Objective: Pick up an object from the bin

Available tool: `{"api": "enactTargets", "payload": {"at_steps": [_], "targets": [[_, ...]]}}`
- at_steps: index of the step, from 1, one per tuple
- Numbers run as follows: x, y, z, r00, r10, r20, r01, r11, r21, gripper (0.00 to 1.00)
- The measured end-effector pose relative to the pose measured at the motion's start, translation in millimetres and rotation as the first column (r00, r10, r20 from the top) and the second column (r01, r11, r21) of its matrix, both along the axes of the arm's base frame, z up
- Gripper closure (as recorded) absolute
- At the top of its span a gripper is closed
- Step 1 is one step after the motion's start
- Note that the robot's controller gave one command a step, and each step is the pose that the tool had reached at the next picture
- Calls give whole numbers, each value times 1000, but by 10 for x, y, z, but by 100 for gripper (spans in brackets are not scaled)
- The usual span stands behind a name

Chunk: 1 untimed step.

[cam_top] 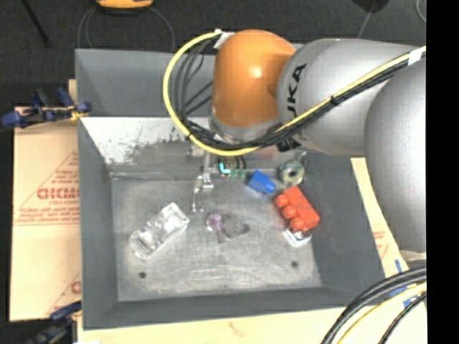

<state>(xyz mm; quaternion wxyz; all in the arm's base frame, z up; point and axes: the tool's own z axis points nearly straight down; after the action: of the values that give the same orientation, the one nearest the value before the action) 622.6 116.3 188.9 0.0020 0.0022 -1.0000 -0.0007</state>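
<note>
Gripper above bare bin floor; released or clenched, cannot tell. Purple piece at its 5 o'clock, clear block at 7 o'clock. Risk: straight descent likely grabs nothing.

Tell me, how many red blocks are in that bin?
1. The red block lies at the right of the bin, below a blue cylinder; the arm may hide others.
</note>
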Motion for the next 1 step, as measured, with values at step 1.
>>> {"api": "enactTargets", "payload": {"at_steps": [1], "targets": [[-447,265,-1059,995,-100,10,100,995,0,0]]}}
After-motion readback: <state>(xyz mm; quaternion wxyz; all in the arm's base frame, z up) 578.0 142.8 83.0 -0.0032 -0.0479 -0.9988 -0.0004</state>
